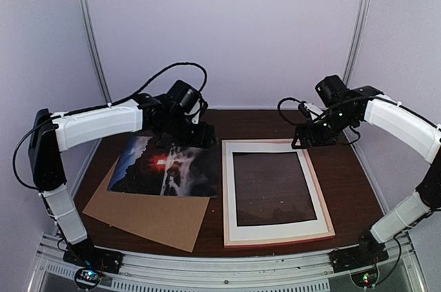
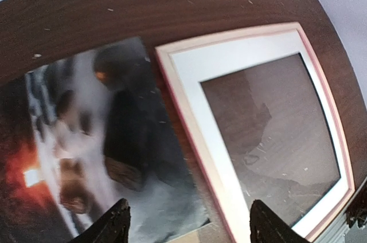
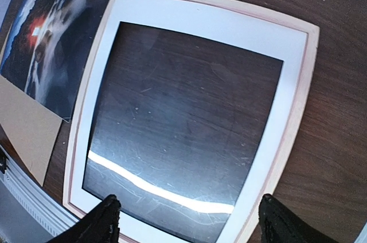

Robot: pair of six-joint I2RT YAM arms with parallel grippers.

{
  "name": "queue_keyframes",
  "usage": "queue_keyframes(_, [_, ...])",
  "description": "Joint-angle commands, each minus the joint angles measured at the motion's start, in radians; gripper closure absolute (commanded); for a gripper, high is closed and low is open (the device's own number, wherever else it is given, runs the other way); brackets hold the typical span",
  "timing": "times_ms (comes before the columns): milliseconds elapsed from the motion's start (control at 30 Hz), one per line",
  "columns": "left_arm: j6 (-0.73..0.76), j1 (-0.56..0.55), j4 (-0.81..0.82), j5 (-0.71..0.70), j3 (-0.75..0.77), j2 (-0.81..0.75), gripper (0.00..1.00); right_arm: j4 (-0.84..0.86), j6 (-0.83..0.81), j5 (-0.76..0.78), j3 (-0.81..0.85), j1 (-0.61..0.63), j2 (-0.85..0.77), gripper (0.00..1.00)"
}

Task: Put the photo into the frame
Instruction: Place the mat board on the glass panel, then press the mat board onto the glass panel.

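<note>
**Ann:** Hovering, both of them. The left gripper hangs over the photo toward its far end, fingers spread wide with nothing between them.

**Ben:** And the other arm?

**Ann:** The right gripper is up above the far right corner of the frame, spread just as wide and empty too.

**Ben:** Where does the photo lie?

**Ann:** Flat and face up on the left of the table, resting on the brown backing board. Its right edge runs just beside the frame's left rim, and I can't tell if they touch. The frame lies flat on the right with a white mat inside it, and only dark wood shows through the opening.

**Ben:** So nothing is loaded yet.

**Ann:** No. I'd call this the reach for the photo, with the pick-up not yet made.

**Ben:** What does the next move need?

**Ann:** The left fingers have to come down on an edge. A thin sheet lying flat gives them little to bite, so I'd guess the far edge, or a slide until it overhangs the board. Then it goes right, squared to the rim, and gets laid inside.
</note>
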Motion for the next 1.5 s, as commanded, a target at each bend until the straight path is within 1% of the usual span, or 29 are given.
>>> queue_keyframes(0, [0.06, 0.106, -0.036, -0.045, -0.076, -0.093, 0.28, 0.168, 0.061, 0.024, -0.022, 0.107, 0.021, 0.17])
queue_keyframes(133, [0.071, 0.155, -0.036, -0.06, -0.117, -0.145, 0.26, 0.314, 0.106, 0.003, 0.002, 0.184, 0.118, 0.18])
queue_keyframes(200, [0.073, 0.176, -0.038, -0.056, -0.133, -0.162, 0.25, 0.394, 0.125, -0.017, 0.024, 0.211, 0.191, 0.18])
queue_keyframes(367, [0.078, 0.215, -0.038, -0.04, -0.173, -0.194, 0.21, 0.518, 0.145, -0.05, 0.153, 0.264, 0.384, 0.18])
queue_keyframes(567, [0.087, 0.241, -0.038, -0.044, -0.216, -0.227, 0.15, 0.641, 0.181, -0.055, 0.268, 0.287, 0.588, 0.18])
queue_keyframes(733, [0.1, 0.251, -0.04, -0.048, -0.241, -0.245, 0.14, 0.734, 0.222, -0.073, 0.351, 0.291, 0.732, 0.18])
queue_keyframes(933, [0.114, 0.259, -0.045, -0.053, -0.263, -0.262, 0.14, 0.778, 0.279, -0.123, 0.474, 0.29, 0.882, 0.18])
queue_keyframes(1100, [0.125, 0.262, -0.048, -0.064, -0.279, -0.274, 0.14, 0.765, 0.291, -0.104, 0.491, 0.29, 0.916, 0.18])
queue_keyframes(1333, [0.124, 0.263, -0.047, -0.07, -0.282, -0.27, 0.14, 0.75, 0.281, -0.082, 0.436, 0.29, 0.857, 0.18])
queue_keyframes(1467, [0.127, 0.266, -0.048, -0.08, -0.28, -0.277, 0.14, 0.704, 0.264, -0.021, 0.415, 0.288, 0.812, 0.18])
